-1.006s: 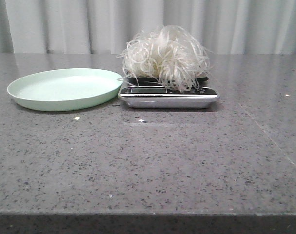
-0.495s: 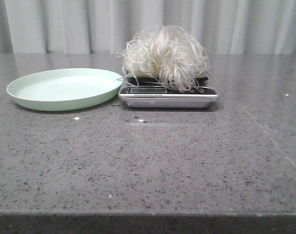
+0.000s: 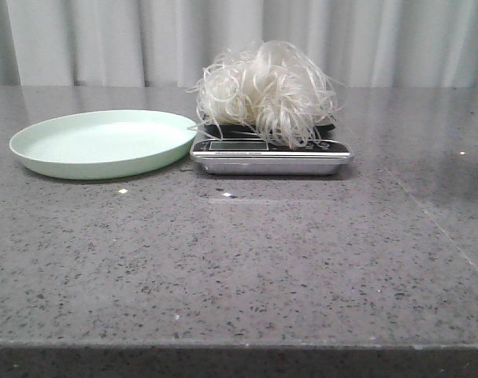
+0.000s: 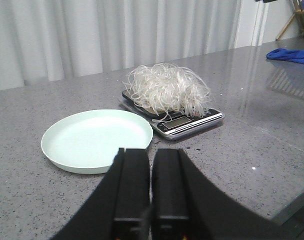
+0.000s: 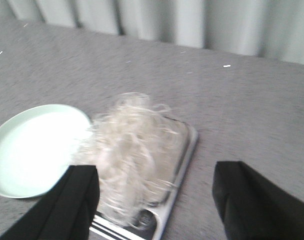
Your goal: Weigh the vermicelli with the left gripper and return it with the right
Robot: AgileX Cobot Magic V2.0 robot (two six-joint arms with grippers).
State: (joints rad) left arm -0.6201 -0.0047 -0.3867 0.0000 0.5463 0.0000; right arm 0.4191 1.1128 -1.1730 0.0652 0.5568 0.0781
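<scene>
Vermicelli (image 3: 264,90) heaped on the scale (image 3: 272,155), a fluffy white clump of curly translucent strands covering the black platform and spilling a little over its front edge toward the display. Same clump visible from the left wrist (image 4: 165,90) and, blurred, from the right wrist (image 5: 131,150). Scale standing on the grey speckled worktop (image 3: 239,268), just beside the pale green plate (image 3: 103,143), rim of plate and side of scale close to touching or touching; hard to tell which. Plate bare inside, lying to the left of the scale in the front view.

Left hand (image 4: 150,192) narrow, its two dark fingers (image 4: 131,185) pressed nearly together with only a thin slit between, holding nothing. Hovering above the worktop on the near side of the plate (image 4: 96,140), well apart from the scale (image 4: 192,122) and the noodles.

Right hand (image 5: 157,210) wide, its two dark fingers (image 5: 242,197) spread far apart at either side of the view, gripping nothing. Positioned above the scale (image 5: 184,150), with the vermicelli and the scale's striped front lying between the fingers in that view, not touching them. Plate (image 5: 34,150) off to one side there.

Pale curtain (image 3: 239,39) behind the worktop. Blue cloth (image 4: 290,54) lying on the far part of the worktop in the left wrist view.
</scene>
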